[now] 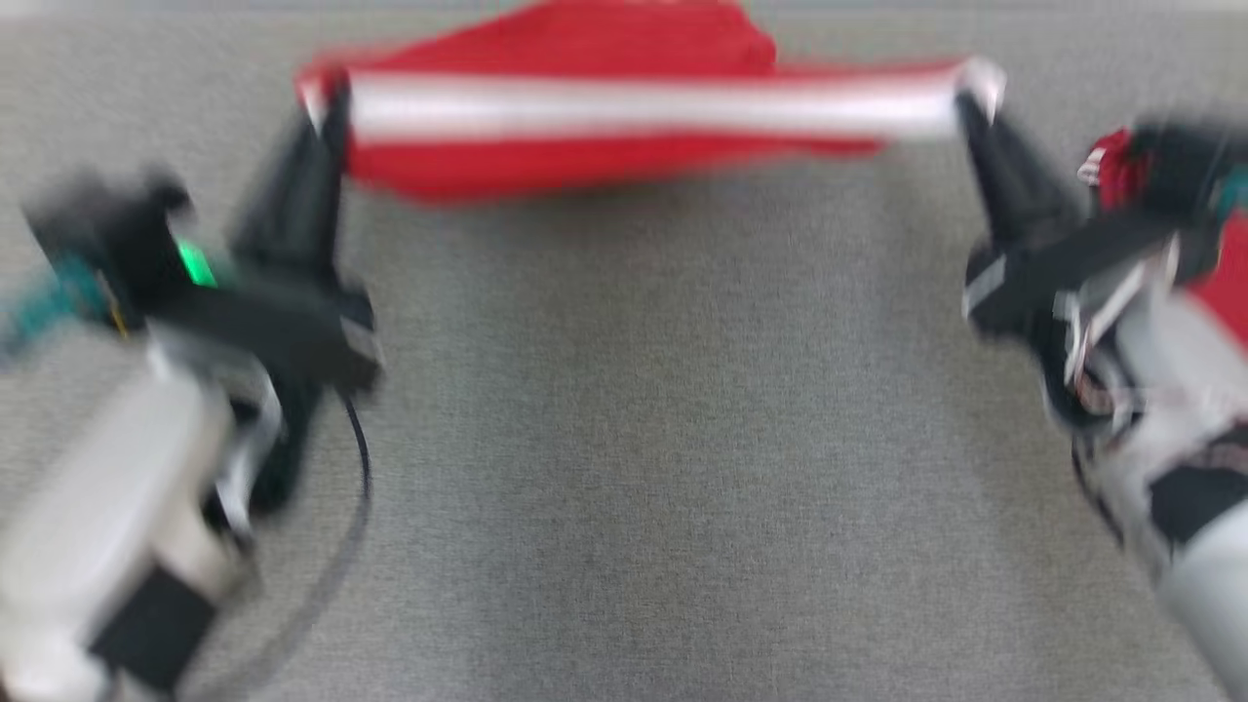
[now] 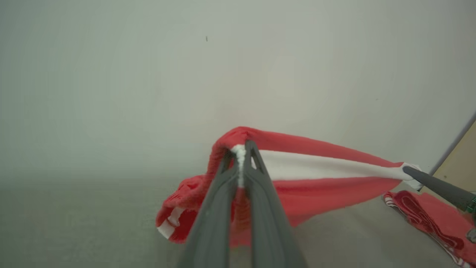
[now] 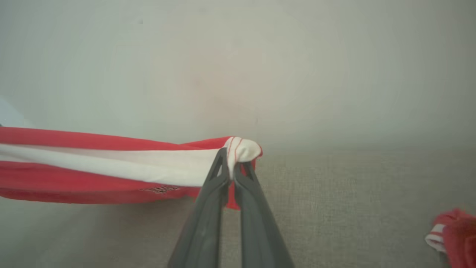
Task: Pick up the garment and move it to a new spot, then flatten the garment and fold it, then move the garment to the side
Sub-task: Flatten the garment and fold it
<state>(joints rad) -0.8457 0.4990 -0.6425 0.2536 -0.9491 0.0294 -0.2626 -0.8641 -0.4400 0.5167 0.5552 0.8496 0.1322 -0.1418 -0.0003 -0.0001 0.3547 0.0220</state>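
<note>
A red garment (image 1: 604,107) with a wide white stripe hangs stretched above the grey cloth surface at the far middle of the head view. My left gripper (image 1: 327,93) is shut on its left end, and my right gripper (image 1: 970,93) is shut on its right end. In the left wrist view the fingers (image 2: 240,156) pinch the white edge of the garment (image 2: 316,167), with red cloth bunched below them. In the right wrist view the gripper (image 3: 232,156) pinches a white corner, and the garment (image 3: 111,167) runs off to the left, lifted over the surface.
The grey fabric surface (image 1: 643,439) spreads wide below the arms. More red and white cloth (image 2: 427,216) lies at the right, also seen in the right wrist view as a heap (image 3: 453,234). A pale wall (image 2: 186,74) stands behind. A dark cable (image 1: 356,487) loops by my left arm.
</note>
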